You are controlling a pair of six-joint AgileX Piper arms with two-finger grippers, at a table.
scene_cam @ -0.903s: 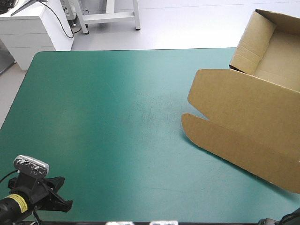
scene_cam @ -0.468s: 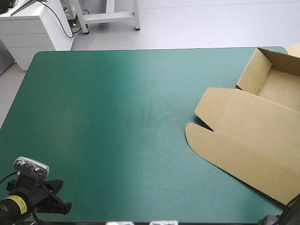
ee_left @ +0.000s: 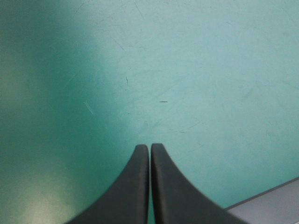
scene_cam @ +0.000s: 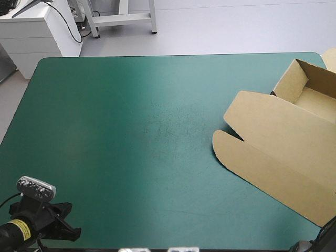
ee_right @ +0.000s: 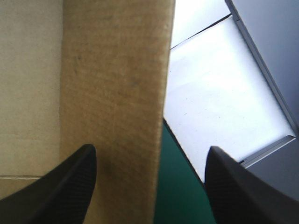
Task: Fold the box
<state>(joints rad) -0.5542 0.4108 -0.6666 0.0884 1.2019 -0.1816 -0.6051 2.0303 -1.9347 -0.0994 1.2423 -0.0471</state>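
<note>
There is one brown box [scene_cam: 283, 142], a single sheet with one open tray and one flat lid. It lies on one table [scene_cam: 105, 105] under one teal-green cover. Two grippers show, the left gripper [ee_left: 150, 148] and the right gripper [ee_right: 150, 149], each with two black fingers [ee_right: 60, 186], four in all.

Broad black curved fins on left claw [ee_left: 150, 145] and right claw [ee_right: 150, 148]; yellow label [scene_cam: 20, 227] on the left wrist [scene_cam: 44, 218].

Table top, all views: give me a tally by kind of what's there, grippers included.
box, brown: 1
grippers, black: 2, the left gripper and the right gripper
Total: 3
</note>
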